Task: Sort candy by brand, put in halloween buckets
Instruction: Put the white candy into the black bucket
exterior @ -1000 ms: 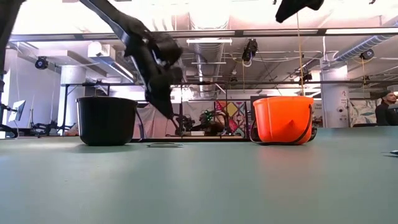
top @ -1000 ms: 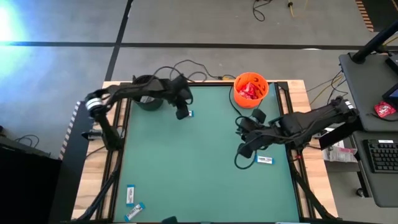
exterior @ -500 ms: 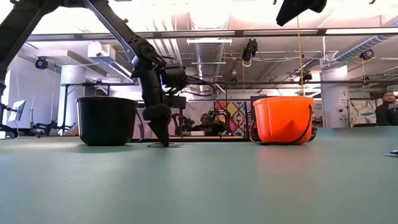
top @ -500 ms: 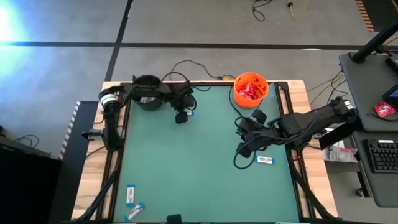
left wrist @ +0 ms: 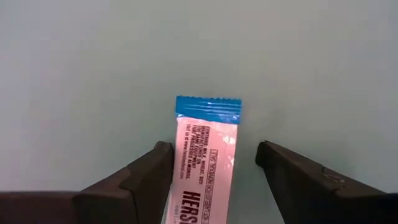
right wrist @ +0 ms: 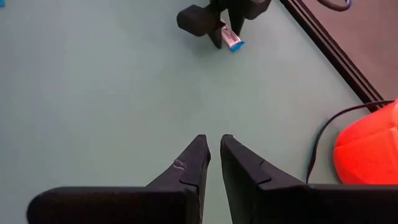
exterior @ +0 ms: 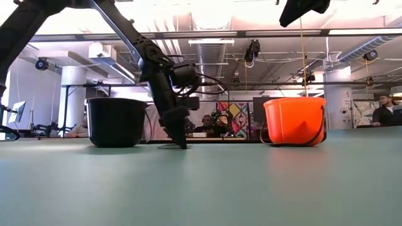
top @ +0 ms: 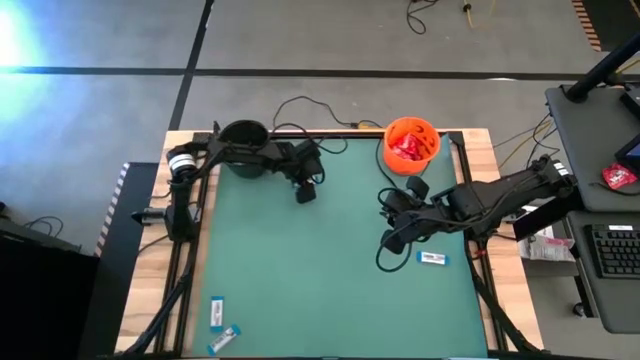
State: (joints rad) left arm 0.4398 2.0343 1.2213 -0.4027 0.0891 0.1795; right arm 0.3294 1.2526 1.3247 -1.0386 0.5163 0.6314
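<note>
A white-and-blue candy bar [left wrist: 208, 163] lies flat on the green table, just right of the black bucket [top: 245, 160]. My left gripper [left wrist: 213, 149] points down over it, open, with one finger on each side of the bar and its tips [exterior: 182, 144] down at the table top. The orange bucket [top: 411, 143] at the far right holds red candy [top: 405, 147]. My right gripper [right wrist: 210, 146] hangs shut above the table's right half [top: 390, 238], holding nothing. Another bar [top: 432, 258] lies near it.
Two more white-and-blue bars [top: 217, 312] [top: 228, 335] lie at the near left corner. Cables run along the table's far edge behind the buckets. The table's middle is bare green mat [top: 320, 270]. A desk with a keyboard [top: 610, 250] stands off the right side.
My left gripper has come down from above the table, beside the black bucket, until its fingertips reach the table top around the white-and-blue bar. The bar has slid a little to the right with the mat.
</note>
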